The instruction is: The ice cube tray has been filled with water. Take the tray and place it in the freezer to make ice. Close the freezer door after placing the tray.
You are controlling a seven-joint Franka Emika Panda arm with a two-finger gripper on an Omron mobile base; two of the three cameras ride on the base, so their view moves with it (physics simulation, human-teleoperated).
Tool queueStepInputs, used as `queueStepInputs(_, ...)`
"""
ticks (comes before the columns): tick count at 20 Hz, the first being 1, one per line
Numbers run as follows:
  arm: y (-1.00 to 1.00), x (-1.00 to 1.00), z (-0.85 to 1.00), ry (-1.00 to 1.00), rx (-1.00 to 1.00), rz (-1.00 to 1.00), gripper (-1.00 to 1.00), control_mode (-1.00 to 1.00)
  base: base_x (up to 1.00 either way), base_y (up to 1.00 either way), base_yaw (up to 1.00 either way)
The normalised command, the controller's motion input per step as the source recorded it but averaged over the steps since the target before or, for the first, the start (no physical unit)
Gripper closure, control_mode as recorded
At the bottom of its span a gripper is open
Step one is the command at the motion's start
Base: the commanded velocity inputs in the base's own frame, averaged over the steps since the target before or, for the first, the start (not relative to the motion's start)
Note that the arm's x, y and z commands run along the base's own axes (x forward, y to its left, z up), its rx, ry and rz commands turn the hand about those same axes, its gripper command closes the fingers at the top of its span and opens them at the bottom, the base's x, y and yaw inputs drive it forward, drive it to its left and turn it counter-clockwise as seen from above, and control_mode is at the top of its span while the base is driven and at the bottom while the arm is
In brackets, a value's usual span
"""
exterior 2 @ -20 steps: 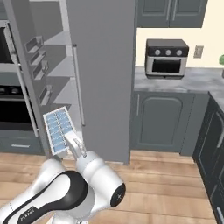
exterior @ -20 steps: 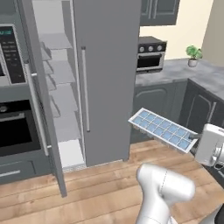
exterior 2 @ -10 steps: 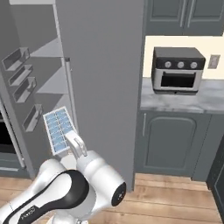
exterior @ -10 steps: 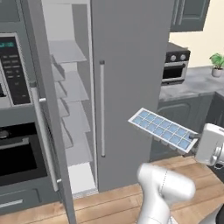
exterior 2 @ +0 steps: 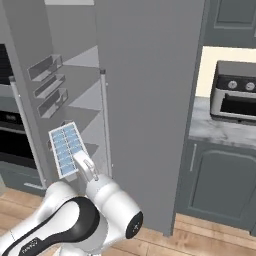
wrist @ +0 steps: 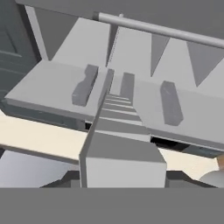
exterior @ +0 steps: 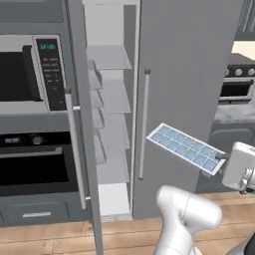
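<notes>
The pincer (exterior: 222, 160) grips one short end of the ice cube tray (exterior: 187, 148), holding it nearly level so the water (exterior: 175, 143) stays in, facing the open freezer (exterior: 113, 124).

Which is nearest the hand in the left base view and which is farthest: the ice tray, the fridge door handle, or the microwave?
From the hand:
1. Ice tray: held at its near end, stretching up and left.
2. Fridge door handle: farther left, on the closed grey door.
3. Microwave: far left, beyond the open freezer door.
</notes>
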Motion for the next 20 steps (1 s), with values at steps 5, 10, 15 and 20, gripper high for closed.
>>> queueStepInputs(5, 0.00, 0.00, 0.00, 0.00, 0.00, 0.00, 1.00, 1.00, 0.66, 0.02, 0.06)
queueStepInputs(10, 0.00, 0.00, 0.00, 0.00, 0.00, 0.00, 1.00, 1.00, 0.63, 0.25, 0.01)
queueStepInputs(15, 0.00, 0.00, 0.00, 0.00, 0.00, 0.00, 1.00, 1.00, 0.32, 0.38, 0.00)
queueStepInputs(20, 0.14, 0.17, 0.00, 0.00, 0.00, 0.00, 1.00, -1.00, 0.17, 0.23, 0.00)
